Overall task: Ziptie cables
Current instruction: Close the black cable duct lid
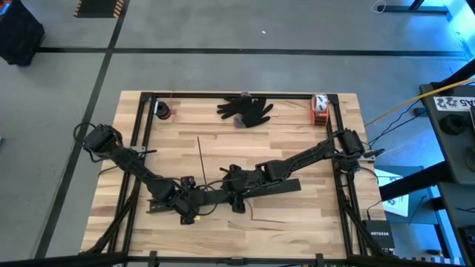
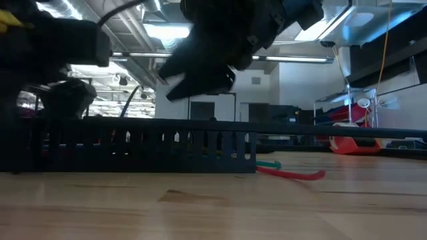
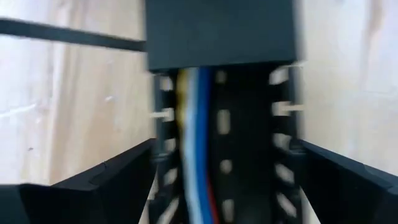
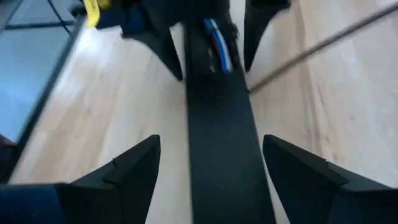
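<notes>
Claws, left (image 3: 224,186) and right (image 4: 211,180), straddle the slotted bar (image 1: 245,191), both released.

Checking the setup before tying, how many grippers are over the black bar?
2: the left gripper and the right gripper both straddle the slotted bar, jaws open.

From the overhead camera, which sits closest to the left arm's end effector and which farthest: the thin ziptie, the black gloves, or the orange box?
Measured from the left end effector:
1. ziptie, just beyond it, mid-table.
2. black gloves, at the far edge, centre.
3. orange box, far right corner.
</notes>
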Robot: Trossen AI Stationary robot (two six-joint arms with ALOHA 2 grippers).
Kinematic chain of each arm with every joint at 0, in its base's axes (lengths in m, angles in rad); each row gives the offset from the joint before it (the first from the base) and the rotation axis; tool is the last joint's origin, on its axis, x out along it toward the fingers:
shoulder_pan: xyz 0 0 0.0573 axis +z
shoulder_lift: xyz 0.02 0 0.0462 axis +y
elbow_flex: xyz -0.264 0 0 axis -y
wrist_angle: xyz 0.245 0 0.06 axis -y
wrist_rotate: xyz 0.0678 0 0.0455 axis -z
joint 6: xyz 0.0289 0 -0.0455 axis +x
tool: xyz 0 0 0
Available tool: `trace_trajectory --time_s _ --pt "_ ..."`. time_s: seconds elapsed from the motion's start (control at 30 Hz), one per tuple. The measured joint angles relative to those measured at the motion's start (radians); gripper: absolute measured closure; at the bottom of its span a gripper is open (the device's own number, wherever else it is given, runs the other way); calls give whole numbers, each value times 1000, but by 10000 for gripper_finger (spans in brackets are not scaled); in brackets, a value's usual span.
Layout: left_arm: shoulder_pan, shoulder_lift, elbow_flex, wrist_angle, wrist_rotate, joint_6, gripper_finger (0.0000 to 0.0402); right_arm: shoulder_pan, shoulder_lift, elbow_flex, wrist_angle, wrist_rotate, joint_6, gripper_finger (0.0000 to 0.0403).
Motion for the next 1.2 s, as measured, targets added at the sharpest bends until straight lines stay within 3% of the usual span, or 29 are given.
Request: trace_trajectory --time_s 0.27,1.0,1.2 --pt "-33 -1 -18 81 -3 42 49 0 35 0 134 28 -108 125" --pt "-32 -2 -50 138 -53 -55 49 5 129 -2 121 21 -143 126" --pt "-32 -2 -50 143 -57 -57 59 6 129 -1 130 -7 -143 183"
